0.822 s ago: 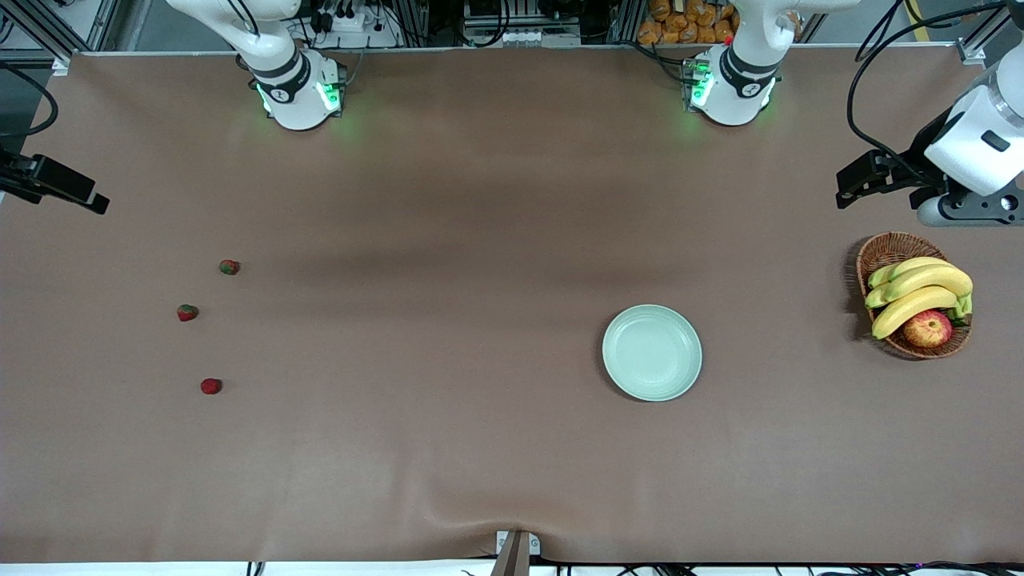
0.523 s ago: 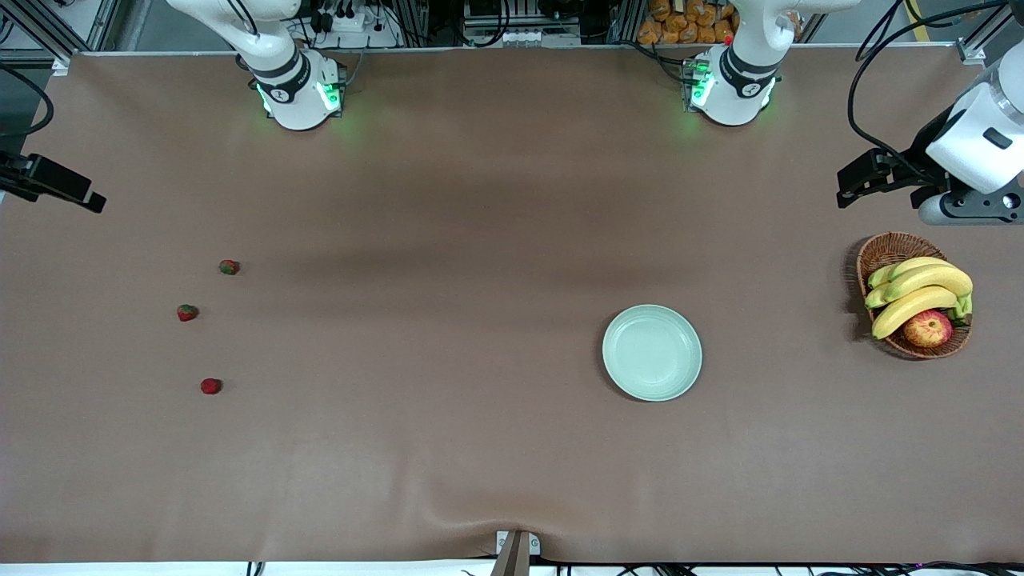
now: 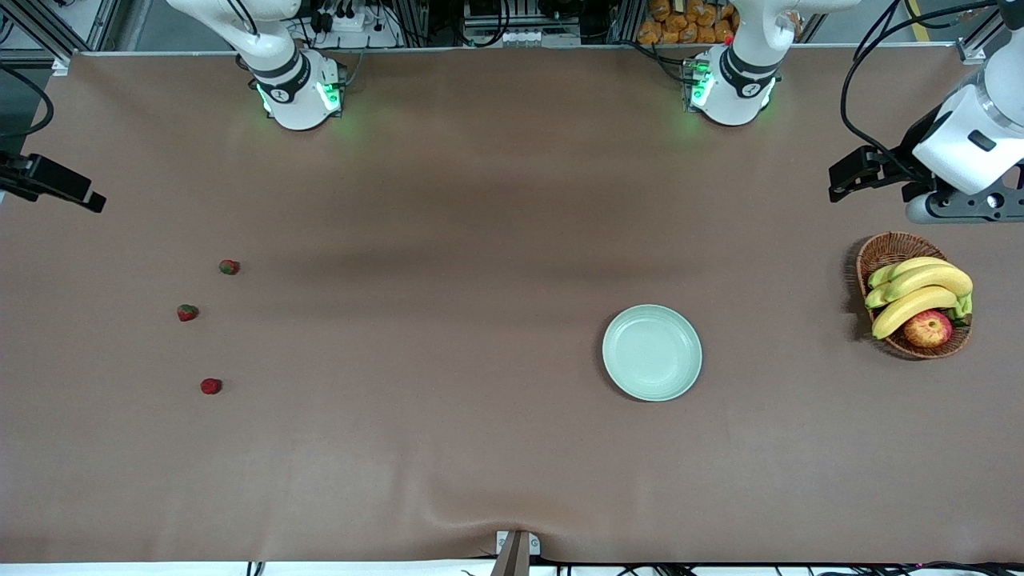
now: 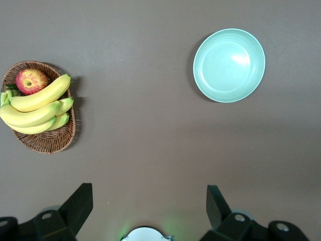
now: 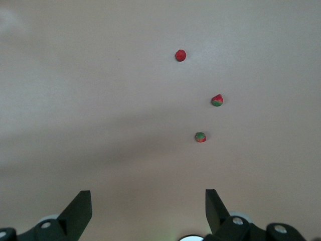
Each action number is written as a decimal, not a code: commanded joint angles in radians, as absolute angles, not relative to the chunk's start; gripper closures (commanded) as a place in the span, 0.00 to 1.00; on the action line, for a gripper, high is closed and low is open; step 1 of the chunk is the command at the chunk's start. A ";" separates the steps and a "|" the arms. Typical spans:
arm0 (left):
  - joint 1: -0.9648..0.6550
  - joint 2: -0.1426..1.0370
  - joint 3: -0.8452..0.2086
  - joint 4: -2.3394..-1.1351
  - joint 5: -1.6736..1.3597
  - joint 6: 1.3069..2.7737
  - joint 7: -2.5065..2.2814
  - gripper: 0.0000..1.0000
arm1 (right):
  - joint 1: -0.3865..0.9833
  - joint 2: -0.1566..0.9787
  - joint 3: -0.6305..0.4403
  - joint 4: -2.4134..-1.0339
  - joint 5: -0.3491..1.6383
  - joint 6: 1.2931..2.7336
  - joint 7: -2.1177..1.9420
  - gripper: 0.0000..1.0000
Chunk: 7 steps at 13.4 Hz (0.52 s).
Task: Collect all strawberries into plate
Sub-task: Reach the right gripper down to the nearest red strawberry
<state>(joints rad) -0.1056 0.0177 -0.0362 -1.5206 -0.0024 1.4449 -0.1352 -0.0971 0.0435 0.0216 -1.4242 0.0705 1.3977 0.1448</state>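
On the table [image 3: 480,200] lie three strawberries [image 3: 188,312] and one plate [image 3: 652,352]; both pincers, left [image 4: 148,201] and right [image 5: 148,201], gape open.

Brown-covered table [image 3: 480,200]. Three strawberries [image 3: 187,312] lie scattered toward the right arm's end. Mint plate [image 3: 652,352] and wicker basket [image 3: 888,250] of fruit sit toward the left arm's end.

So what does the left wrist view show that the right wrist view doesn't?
Only the left wrist view shows the plate, empty, and the wicker basket holding bananas and an apple, with the open left tool above the table. Only the right wrist view shows the three strawberries, apart on the cloth, below the open right tool. Both share the brown table cloth.
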 commanded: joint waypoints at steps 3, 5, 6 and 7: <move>-0.109 -0.015 -0.072 -1.519 0.020 1.430 -0.153 0.00 | -0.117 0.028 0.034 -1.442 0.051 1.393 0.120 0.00; -0.109 -0.018 -0.072 -1.519 0.014 1.430 -0.152 0.00 | -0.146 0.032 0.032 -1.448 0.051 1.394 0.065 0.00; -0.110 -0.018 -0.072 -1.516 0.011 1.431 -0.152 0.00 | -0.159 0.052 0.034 -1.448 0.055 1.394 0.042 0.00; -0.109 -0.018 -0.072 -1.516 0.009 1.433 -0.152 0.00 | -0.166 0.070 0.032 -1.448 0.058 1.399 0.010 0.00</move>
<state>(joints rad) -0.1073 -0.0038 -0.0700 -1.5174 -0.0024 1.4448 -0.1401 -0.1271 0.0492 0.0194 -1.4390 0.0628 1.3952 0.0722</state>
